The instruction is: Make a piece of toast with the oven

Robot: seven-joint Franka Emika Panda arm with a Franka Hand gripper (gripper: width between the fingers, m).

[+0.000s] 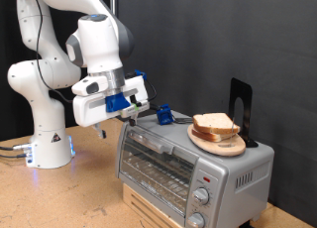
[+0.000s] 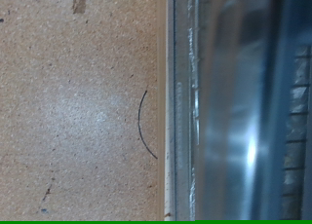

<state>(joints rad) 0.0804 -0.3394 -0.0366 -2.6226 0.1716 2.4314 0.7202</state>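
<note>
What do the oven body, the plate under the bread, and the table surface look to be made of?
Oven: brushed silver metal by its dull sheen, with a glass door that reflects light.
Plate: probably wood, a matte tan round rim.
Table: likely particle board or pressed wood, pale and speckled.
The gripper hangs above the oven's top front edge.

**Layout of the Bench**

The oven (image 1: 193, 167) was set at the exterior view's lower right on the table (image 1: 59, 198). A plate (image 1: 220, 143) was placed on its top, with toast (image 1: 215, 125) stacked on it. The gripper (image 1: 118, 127) was positioned above the oven's top left corner, the arm's base (image 1: 50, 144) standing well to the left.
</note>
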